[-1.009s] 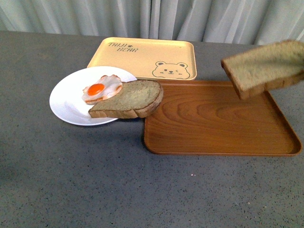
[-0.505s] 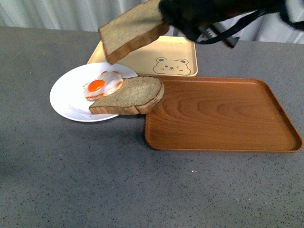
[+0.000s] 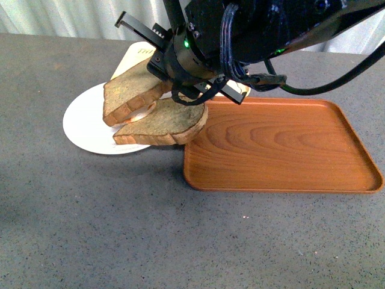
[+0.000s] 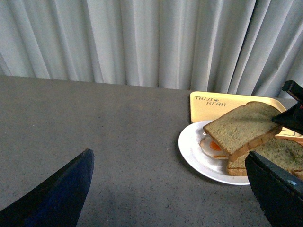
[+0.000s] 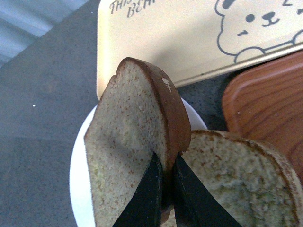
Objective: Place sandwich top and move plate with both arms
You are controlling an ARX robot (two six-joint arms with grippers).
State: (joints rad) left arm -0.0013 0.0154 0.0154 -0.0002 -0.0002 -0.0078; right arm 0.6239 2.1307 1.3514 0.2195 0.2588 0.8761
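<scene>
My right gripper (image 3: 165, 84) is shut on the sandwich top (image 3: 129, 96), a square brown slice held tilted just above the white plate (image 3: 81, 123). It covers the fried egg, which shows beneath it in the left wrist view (image 4: 213, 145). The domed slice (image 3: 165, 125) lies on the plate's right rim, overhanging toward the wooden tray. In the right wrist view the fingers (image 5: 187, 201) pinch the slice's crust edge (image 5: 168, 106). My left gripper (image 4: 170, 189) is open and empty, low over the table, to the left of the plate (image 4: 191, 149).
The brown wooden tray (image 3: 283, 147) lies right of the plate, close to the domed slice. The yellow bear-print tray (image 3: 129, 57) sits behind the plate, mostly hidden by my right arm (image 3: 252, 30). Grey curtains (image 4: 142, 42) hang behind the table.
My right arm has carried the sandwich top from high at the right, leftward across the trays and down over the egg on the plate. The arm now fills the upper front view.
</scene>
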